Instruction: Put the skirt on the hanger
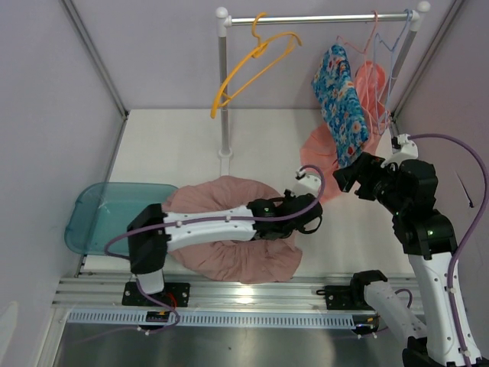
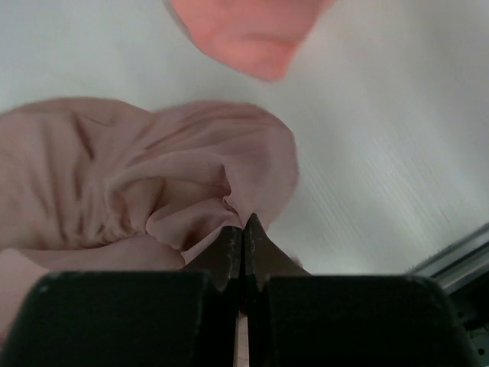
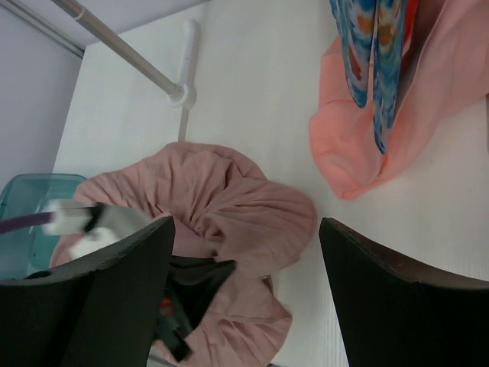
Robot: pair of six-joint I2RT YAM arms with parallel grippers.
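Top external view: dusty-pink gathered fabric skirt (image 1: 244,264) lies crumpled on white table (image 1: 176,145), near front edge. Left gripper (image 2: 243,229) pressed together, pinching skirt's right-hand fold. Right gripper (image 1: 350,177) spread wide, empty, raised above table. Yellow wire hanger (image 1: 263,47) hangs on white rail (image 1: 321,18) beyond skirt, on side away from arm bases. Left arm nearer. No legible writing.

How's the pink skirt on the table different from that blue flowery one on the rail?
The pink skirt lies bunched on the table; the blue flowery garment hangs from the rail. The pink skirt is plain, the blue one patterned. The left gripper pinches the pink skirt, not the blue garment. Both are cloth.
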